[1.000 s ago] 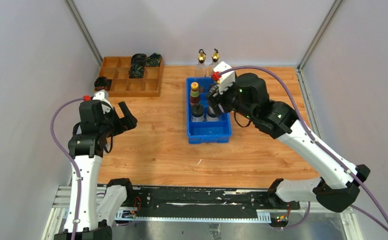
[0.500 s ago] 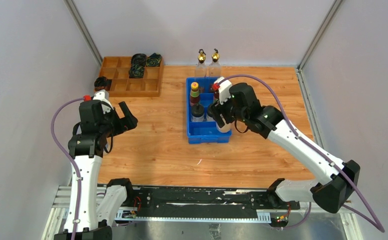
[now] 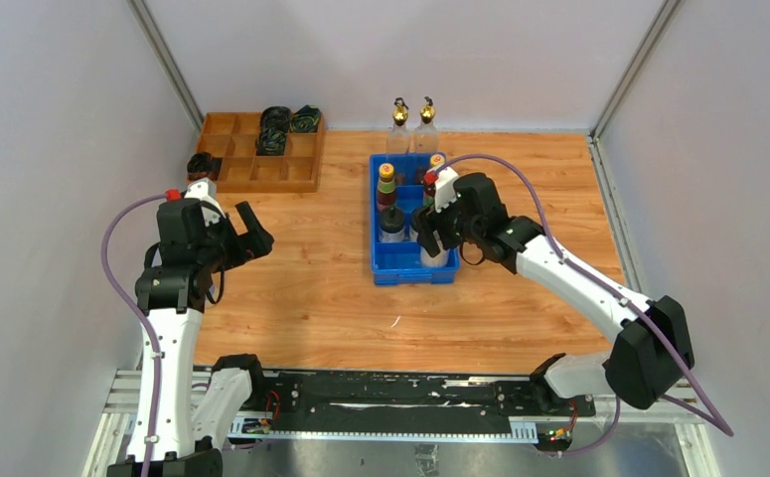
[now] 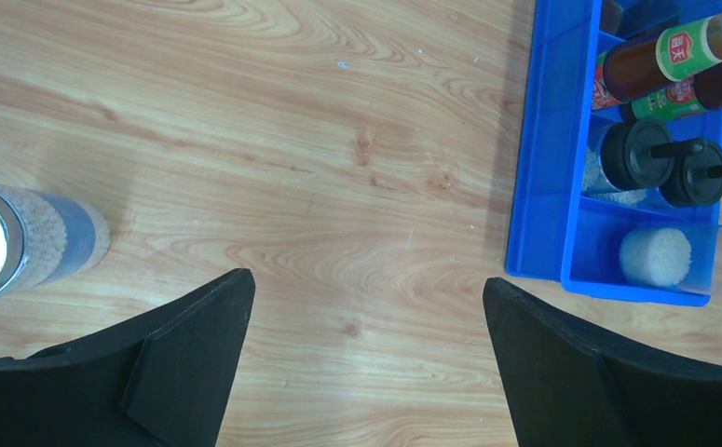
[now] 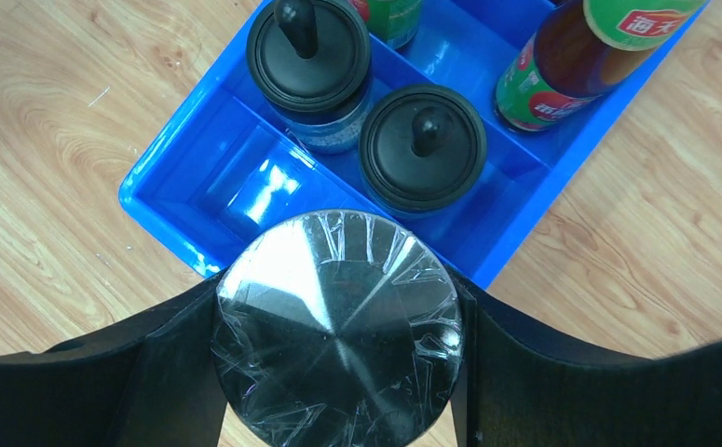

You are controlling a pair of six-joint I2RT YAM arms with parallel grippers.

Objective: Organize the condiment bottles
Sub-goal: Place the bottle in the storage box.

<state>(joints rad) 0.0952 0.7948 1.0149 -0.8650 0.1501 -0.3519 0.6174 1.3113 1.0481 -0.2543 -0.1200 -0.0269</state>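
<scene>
Wooden tabletop (image 3: 311, 288) fills my view. My right gripper (image 3: 435, 238) clamps a silver-lidded shaker (image 5: 336, 312) by its sides at the near right compartment of the blue bin (image 3: 412, 272); I cannot tell whether it touches bottom. Beyond it in the bin stand two black-capped jars (image 5: 310, 70) and two dark bottles (image 4: 674, 60). My left gripper (image 4: 366, 289) hangs wide apart and empty above bare wood, with a second shaker (image 4: 31, 242) standing near its left finger. Two gold-spouted bottles (image 3: 399, 124) stand inside the bin at its back.

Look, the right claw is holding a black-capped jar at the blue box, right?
No. The right gripper holds a silver-lidded shaker at the blue box, as the right wrist view shows; the black-capped jars already stand inside it.
</scene>
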